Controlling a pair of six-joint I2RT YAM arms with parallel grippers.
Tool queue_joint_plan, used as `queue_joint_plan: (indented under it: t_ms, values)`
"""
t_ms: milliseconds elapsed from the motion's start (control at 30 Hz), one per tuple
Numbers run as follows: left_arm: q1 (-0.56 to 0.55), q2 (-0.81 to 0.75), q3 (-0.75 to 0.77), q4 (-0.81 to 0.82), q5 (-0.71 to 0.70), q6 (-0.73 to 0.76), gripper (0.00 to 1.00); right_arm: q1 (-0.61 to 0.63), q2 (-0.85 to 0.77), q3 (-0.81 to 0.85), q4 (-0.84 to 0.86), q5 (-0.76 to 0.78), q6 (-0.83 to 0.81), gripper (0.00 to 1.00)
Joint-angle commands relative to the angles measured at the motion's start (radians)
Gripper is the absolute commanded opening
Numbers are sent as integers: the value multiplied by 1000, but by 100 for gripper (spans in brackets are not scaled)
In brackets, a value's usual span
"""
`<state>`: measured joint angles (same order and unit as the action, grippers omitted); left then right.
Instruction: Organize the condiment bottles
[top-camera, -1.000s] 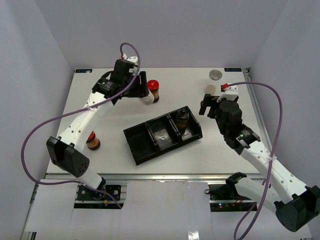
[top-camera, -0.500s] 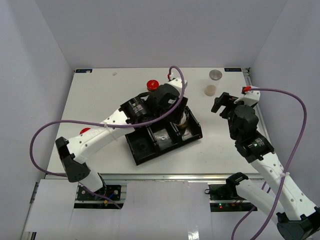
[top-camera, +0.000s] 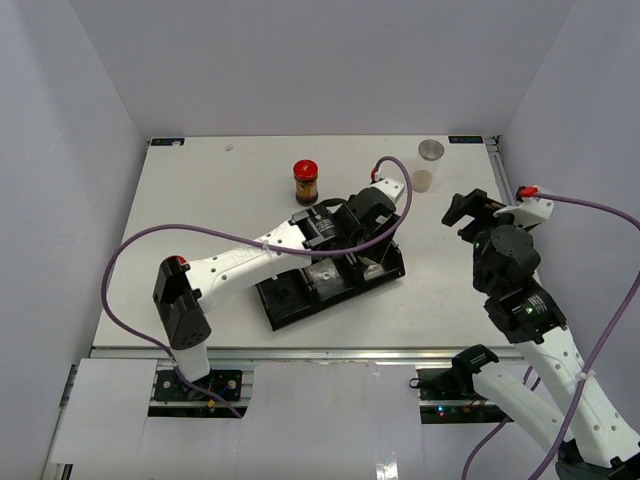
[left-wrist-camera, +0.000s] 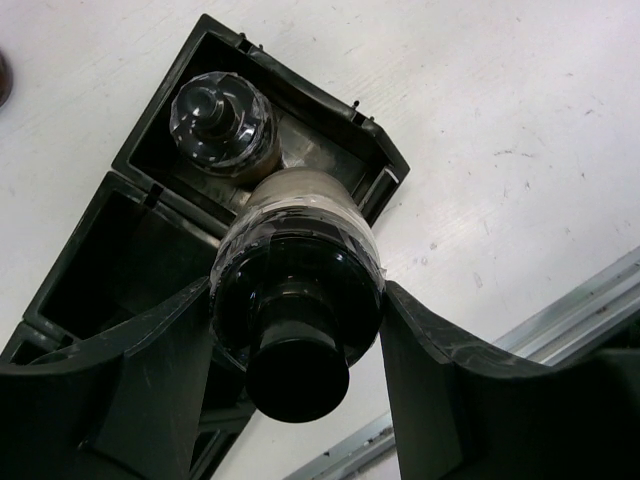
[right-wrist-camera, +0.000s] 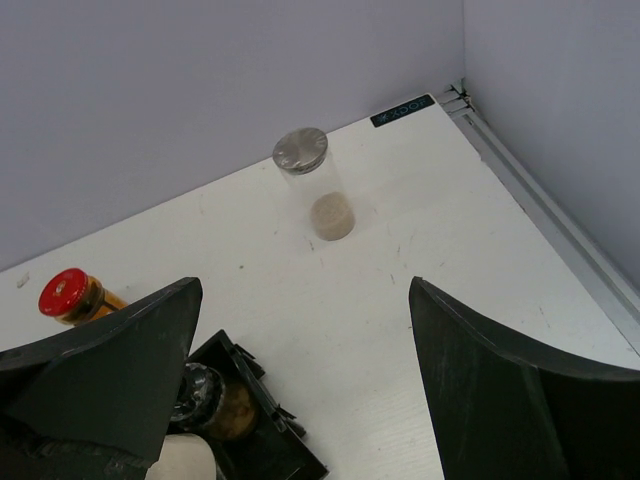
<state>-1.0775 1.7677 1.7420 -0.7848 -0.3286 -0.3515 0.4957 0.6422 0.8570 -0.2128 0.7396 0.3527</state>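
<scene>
My left gripper (left-wrist-camera: 297, 300) is shut on a black-capped shaker (left-wrist-camera: 296, 262) and holds it over the right end compartment of the black tray (left-wrist-camera: 90, 250). A second black-capped shaker (left-wrist-camera: 220, 122) stands in that compartment, just beyond the held one. In the top view the left gripper (top-camera: 370, 252) is over the tray's right end (top-camera: 395, 268). One red-lidded jar (top-camera: 306, 181) stands behind the tray. The silver-lidded jar (top-camera: 430, 163) stands at the back right. My right gripper (top-camera: 468, 207) is open and empty. Its wrist view shows the right gripper (right-wrist-camera: 303, 290) short of the silver-lidded jar (right-wrist-camera: 312, 186).
A red lid (top-camera: 178, 263) peeks out behind the left arm's lower link at the near left. The tray's left and middle compartments (top-camera: 290, 298) hold no bottles. The right table rail (right-wrist-camera: 540, 215) runs close to my right gripper. Walls enclose the table on three sides.
My left arm has swung from the back left, beside the red-lidded jar, to the tray's right end. My right arm has drawn back to the right, away from the tray.
</scene>
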Motion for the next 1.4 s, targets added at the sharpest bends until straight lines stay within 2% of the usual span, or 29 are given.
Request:
queue_joint_plan:
  t_ms: [0,400,1000,1033,1100,1200,1367]
  values:
    - [-4,22,38,100,2,4,0,-6,-50,55,14,106,9,90]
    - [-5,165,108,102,-21,5,0,-5,-164,65,23,98,-31,90]
    - [-1,288,133,90,-129,-21,2,-5,-187,22,51,86,-66,90]
    - [1,294,136,90,-125,-21,5,-5,-190,20,53,86,-69,90]
    - [2,301,140,88,-123,-21,19,-5,-190,23,58,88,-77,90]
    - [1,301,142,87,-121,-21,45,-6,-190,25,61,89,-80,90]
    - [1,294,150,70,-121,-31,68,-5,-185,25,66,86,-83,90]
